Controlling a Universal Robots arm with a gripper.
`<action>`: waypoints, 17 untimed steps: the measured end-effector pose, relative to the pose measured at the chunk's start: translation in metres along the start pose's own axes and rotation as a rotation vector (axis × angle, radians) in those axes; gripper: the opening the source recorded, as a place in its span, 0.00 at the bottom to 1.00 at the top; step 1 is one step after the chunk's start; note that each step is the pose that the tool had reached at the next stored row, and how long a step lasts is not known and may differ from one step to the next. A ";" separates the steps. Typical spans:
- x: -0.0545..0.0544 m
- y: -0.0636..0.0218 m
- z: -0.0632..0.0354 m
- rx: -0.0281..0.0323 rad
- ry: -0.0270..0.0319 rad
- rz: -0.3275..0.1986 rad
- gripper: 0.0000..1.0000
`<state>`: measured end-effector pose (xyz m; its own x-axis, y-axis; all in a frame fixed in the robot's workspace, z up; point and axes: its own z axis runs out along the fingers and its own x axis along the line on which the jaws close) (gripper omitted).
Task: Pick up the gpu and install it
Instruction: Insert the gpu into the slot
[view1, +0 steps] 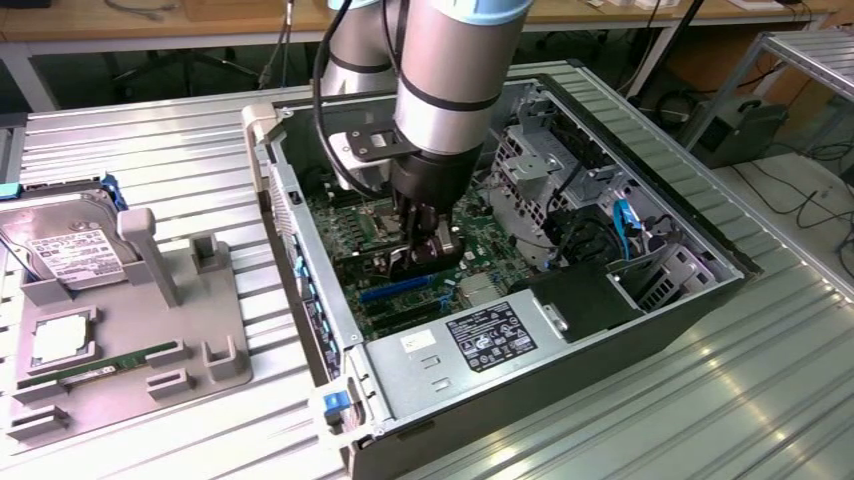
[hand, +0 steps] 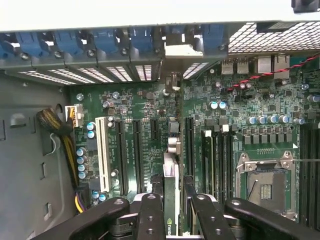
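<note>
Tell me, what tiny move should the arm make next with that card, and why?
Probably ease it straight down. The gripper holds the gpu edge-on over the motherboard, its bracket end toward the rear slot openings. Whether it is already seated I cannot tell.

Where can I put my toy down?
The ribbed metal table is bare on the exterior view's right of the open black computer case, and behind the grey plastic tray. Inside the case is crowded: the black gripper holds the thin gpu card there.
</note>
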<state>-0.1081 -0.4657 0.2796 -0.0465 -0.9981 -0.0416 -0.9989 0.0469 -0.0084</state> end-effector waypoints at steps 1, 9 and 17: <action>0.001 0.0003 0.0006 -0.0002 -0.0039 -0.001 0.26; 0.004 0.0004 0.0035 -0.0010 -0.0049 -0.013 0.26; -0.003 0.0007 0.0117 -0.0142 0.0089 -0.013 0.26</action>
<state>-0.1086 -0.4621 0.2681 -0.0338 -0.9989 -0.0327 -0.9994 0.0336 0.0053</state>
